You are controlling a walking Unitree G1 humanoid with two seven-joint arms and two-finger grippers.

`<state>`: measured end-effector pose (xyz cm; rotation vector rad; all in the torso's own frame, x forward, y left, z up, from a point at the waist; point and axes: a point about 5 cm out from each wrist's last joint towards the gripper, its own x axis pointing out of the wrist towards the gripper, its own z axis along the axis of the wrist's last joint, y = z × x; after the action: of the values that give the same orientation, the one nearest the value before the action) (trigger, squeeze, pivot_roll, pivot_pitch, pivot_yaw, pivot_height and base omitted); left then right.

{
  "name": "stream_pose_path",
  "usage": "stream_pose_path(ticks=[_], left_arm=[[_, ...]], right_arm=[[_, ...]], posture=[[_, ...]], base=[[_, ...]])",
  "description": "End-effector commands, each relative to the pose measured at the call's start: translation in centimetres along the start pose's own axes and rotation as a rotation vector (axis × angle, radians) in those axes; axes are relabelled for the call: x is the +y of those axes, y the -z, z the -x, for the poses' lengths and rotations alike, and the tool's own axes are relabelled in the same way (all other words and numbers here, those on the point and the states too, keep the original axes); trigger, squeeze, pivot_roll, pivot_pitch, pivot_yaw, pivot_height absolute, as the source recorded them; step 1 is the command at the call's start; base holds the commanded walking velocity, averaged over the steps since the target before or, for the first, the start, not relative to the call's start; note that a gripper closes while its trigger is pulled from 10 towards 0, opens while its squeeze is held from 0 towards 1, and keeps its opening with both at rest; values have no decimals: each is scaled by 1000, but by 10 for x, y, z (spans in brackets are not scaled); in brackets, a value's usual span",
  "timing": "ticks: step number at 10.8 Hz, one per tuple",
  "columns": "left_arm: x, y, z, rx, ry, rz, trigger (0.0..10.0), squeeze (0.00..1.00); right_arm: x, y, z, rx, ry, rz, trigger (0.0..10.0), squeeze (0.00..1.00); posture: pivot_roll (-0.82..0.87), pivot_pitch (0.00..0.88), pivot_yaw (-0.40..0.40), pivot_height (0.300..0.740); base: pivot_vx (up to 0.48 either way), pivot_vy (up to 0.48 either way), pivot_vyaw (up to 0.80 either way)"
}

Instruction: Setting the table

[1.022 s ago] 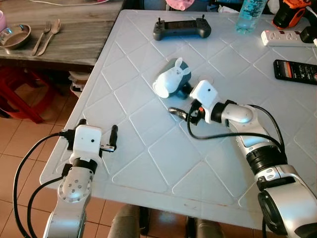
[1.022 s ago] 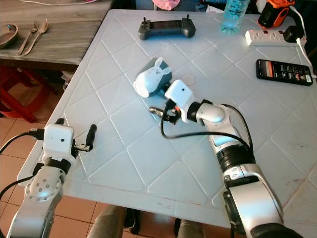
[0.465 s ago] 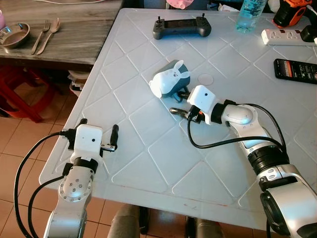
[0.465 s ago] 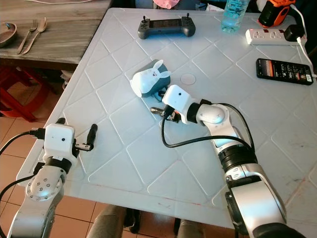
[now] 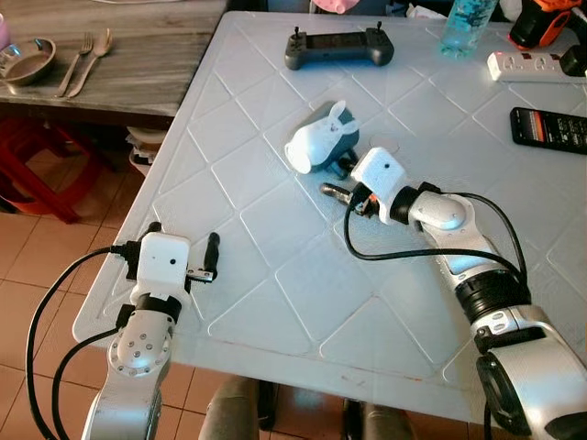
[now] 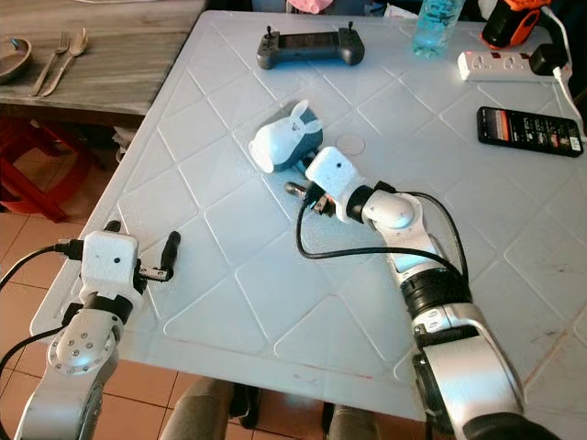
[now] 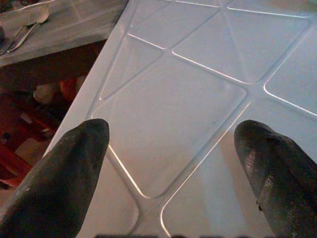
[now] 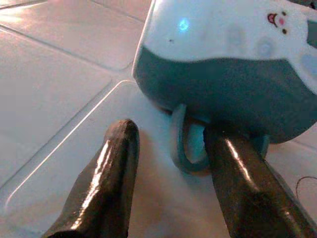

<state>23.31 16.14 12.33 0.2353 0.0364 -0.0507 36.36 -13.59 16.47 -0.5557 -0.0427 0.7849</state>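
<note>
Rabbit mug (image 5: 317, 144) lies on its side on the white table (image 5: 275, 275), well in from the edges and toward the far side, its handle (image 8: 185, 144) turned to me. I judge I am at the grasp step: my right gripper (image 8: 171, 163) is open at the mug, one finger (image 8: 237, 168) pushed into the handle loop, the other (image 8: 109, 173) outside on the tabletop. Next I should close on the handle and stand the mug upright. My left gripper (image 7: 168, 163) hovers open near the table's near left corner.
</note>
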Motion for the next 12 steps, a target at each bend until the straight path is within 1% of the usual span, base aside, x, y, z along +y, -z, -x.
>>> stream_pose_path(ticks=[1, 2, 4, 5, 6, 7, 8, 9, 10, 11, 12], left_arm=[[2, 0, 2, 5, -6, -4, 10000, 0], [2, -1, 2, 4, -7, -4, 10000, 0], [1, 0, 3, 7, -7, -1, 10000, 0], [1, 0, 3, 7, -6, 0, 10000, 0], [1, 0, 3, 7, -5, 0, 10000, 0], [2, 0, 3, 8, -5, -1, 10000, 0], [1, 1, 3, 8, -5, 0, 10000, 0], [0, 0, 2, 5, 1, 2, 10000, 0], [-1, 0, 2, 5, 2, 2, 10000, 0], [1, 0, 2, 7, -1, 1, 10000, 0], [2, 0, 2, 6, -5, 1, 10000, 0]], right_arm=[[6, -1, -1, -7, -20, -1, 10000, 0], [9, -9, -3, -18, -31, 38, 10000, 0], [14, -22, -4, -69, -36, 68, 10000, 0], [17, -25, -4, -75, -43, 75, 10000, 271], [23, -29, -3, -90, -50, 67, 10000, 1000], [32, -24, -1, -70, -41, 52, 10000, 702], [35, -20, -1, -53, -25, 24, 10000, 486], [38, -15, -1, -27, -8, -26, 10000, 282], [36, -11, -1, 5, 29, -41, 10000, 243], [34, -12, -4, 9, 45, -42, 10000, 196], [34, -13, -7, 6, 42, -23, 10000, 149]], posture=[[141, 243, 86, 740], [141, 244, 85, 740], [140, 245, 84, 740], [140, 245, 84, 740], [139, 244, 83, 740], [131, 243, 79, 740], [131, 241, 79, 740], [131, 239, 80, 740], [132, 240, 80, 740], [134, 241, 80, 740], [137, 239, 80, 740]], base=[[0, 0, 0], [0, 0, 0], [0, 0, 0], [0, 0, 0], [0, 0, 0], [0, 0, 0], [0, 0, 0], [0, 0, 0], [0, 0, 0], [0, 0, 0], [0, 0, 0]])
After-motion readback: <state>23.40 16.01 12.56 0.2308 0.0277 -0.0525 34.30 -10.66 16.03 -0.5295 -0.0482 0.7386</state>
